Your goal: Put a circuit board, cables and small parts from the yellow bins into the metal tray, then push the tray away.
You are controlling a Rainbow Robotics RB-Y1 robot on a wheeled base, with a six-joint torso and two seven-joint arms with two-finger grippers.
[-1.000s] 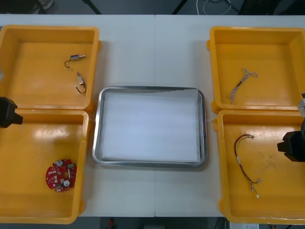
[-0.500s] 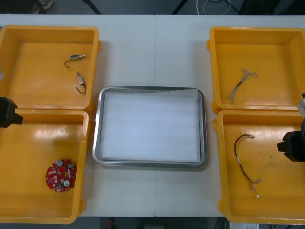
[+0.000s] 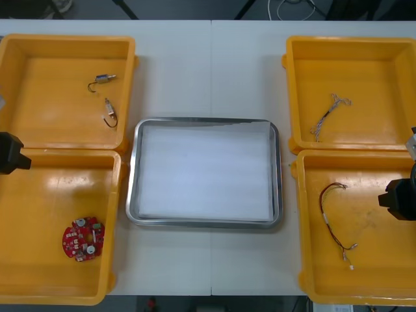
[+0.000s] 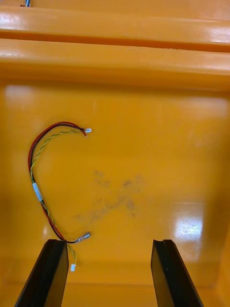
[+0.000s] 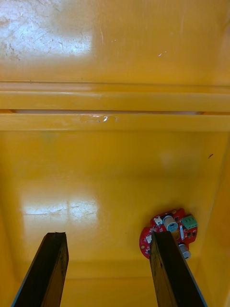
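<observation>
— Where are your fingers right now?
— My left gripper [image 5: 108, 235] is hovering over the lower left bin [image 3: 39, 195], at the left edge of the front view. Its fingers are standing wide apart and gripping nothing. The round red circuit board [image 5: 168, 231] is lying flat on that bin's floor, well below the fingers.
— And the other side?
— My right gripper [image 4: 109, 242] is hanging over the lower right bin [image 3: 377, 260], at the right edge of the frame. Its fingers are also spread wide and empty. The red and yellow cable [image 4: 43, 192] is curving across the bin floor, with both ends lying well below the fingertips.
— What is lying farther out?
— The metal tray [image 3: 132, 188], white inside, is sitting on the worktop [image 3: 211, 71] at the centre of the frame, between the bins. In the upper left bin [image 3: 45, 97], two small metal parts [image 3: 103, 79] are lying a little apart. In the upper right bin [image 3: 370, 78], a thin twisted cable [image 3: 328, 115] is lying alone.
</observation>
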